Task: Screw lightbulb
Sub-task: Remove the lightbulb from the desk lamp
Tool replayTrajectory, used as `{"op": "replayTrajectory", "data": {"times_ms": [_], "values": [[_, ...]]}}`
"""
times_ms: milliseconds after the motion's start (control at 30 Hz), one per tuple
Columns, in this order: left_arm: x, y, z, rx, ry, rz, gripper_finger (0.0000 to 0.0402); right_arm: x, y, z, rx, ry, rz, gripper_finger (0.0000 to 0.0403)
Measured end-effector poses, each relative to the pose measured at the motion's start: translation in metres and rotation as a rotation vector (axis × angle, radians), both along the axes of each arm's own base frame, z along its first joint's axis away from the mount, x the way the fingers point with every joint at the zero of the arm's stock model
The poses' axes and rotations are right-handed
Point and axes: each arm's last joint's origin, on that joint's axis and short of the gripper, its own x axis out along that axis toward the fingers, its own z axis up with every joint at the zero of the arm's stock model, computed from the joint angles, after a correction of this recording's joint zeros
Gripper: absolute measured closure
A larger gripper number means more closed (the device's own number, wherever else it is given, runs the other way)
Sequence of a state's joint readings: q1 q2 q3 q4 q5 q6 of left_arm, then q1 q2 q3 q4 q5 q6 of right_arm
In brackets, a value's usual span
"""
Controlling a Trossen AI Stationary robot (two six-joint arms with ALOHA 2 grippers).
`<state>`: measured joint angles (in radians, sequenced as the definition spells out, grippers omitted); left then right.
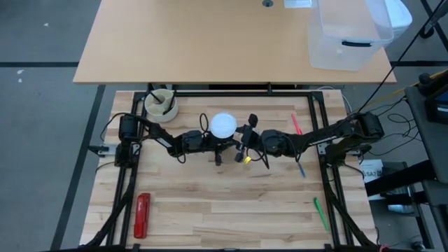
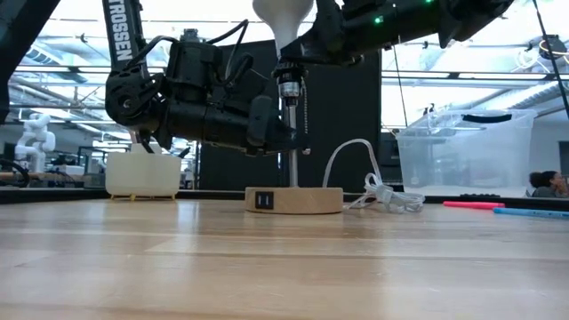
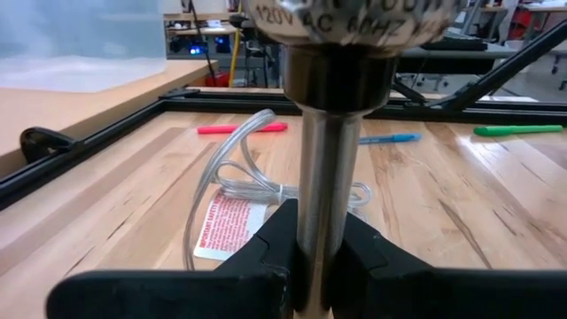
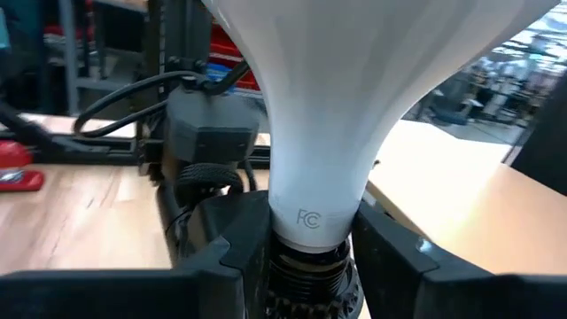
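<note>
R gripper (image 4: 306,252) clamps narrow on the lightbulb (image 4: 337,115) neck, at the socket. L gripper (image 3: 306,257) pinches the lamp stem (image 3: 321,177).

A red tool-like object (image 1: 142,215) lies near the counter's (image 1: 210,210) left front corner. A green marker (image 1: 320,213) lies at right front; a pink marker (image 1: 296,124) and a blue pen (image 1: 300,169) lie farther back right. A white container (image 1: 161,103) stands rear left. A clear plastic bin (image 1: 348,35) sits on the far table (image 1: 196,42).
</note>
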<state>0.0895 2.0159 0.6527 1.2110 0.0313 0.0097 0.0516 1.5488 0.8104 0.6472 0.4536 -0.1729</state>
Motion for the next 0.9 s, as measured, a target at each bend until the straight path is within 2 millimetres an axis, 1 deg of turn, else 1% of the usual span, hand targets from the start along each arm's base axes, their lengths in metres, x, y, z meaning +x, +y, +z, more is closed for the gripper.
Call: {"op": "replayTrajectory", "data": {"times_ms": [367,500,567,633,833,900], "values": [[0.001,-0.001,0.000,-0.008,0.001,-0.073,0.0361,0.000,-0.025,0.000,0.024,0.027,0.162,0.0277],[0.001,-0.002,-0.001,-0.012,0.009,-0.079,0.0361,0.000,-0.031,0.000,0.033,0.026,0.181,0.0271],[0.001,-0.002,-0.002,-0.019,0.017,-0.081,0.0361,0.000,-0.030,0.000,0.030,0.025,0.180,0.0256],[0.000,-0.002,-0.003,-0.030,0.034,-0.099,0.0362,-0.002,-0.028,0.002,0.026,0.032,0.179,0.0233],[0.000,-0.002,-0.004,-0.040,0.041,-0.109,0.0374,-0.017,-0.028,0.015,0.116,0.062,0.144,0.0145],[0.000,-0.002,-0.004,-0.039,0.038,-0.109,0.0374,-0.020,-0.024,0.018,0.129,0.068,0.141,0.0119]]}}
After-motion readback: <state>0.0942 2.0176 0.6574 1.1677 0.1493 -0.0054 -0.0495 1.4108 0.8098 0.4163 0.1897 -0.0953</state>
